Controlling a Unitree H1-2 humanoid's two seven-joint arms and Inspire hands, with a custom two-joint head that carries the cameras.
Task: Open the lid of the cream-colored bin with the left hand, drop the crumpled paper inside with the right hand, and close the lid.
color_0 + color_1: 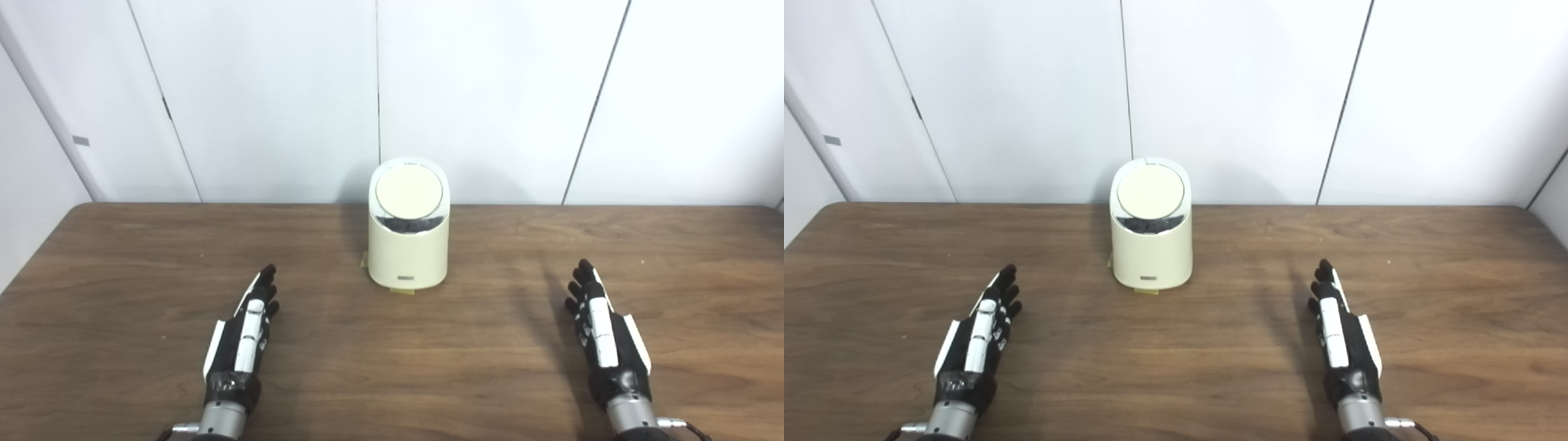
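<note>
The cream-colored bin [409, 245] stands upright at the middle back of the wooden table [392, 367]. Its round lid [408, 193] sits tilted toward me, with a dark, shiny strip of the rim showing under its front edge. My left hand [245, 334] hovers low over the table at the front left, fingers straight and together, holding nothing. My right hand [603, 334] does the same at the front right, empty. Both hands are well short of the bin. No crumpled paper shows in either view.
A small yellowish tape mark [401, 291] peeks out under the bin's front and left side. White wall panels [490, 92] rise directly behind the table's back edge. Bare table surface lies between the hands and the bin.
</note>
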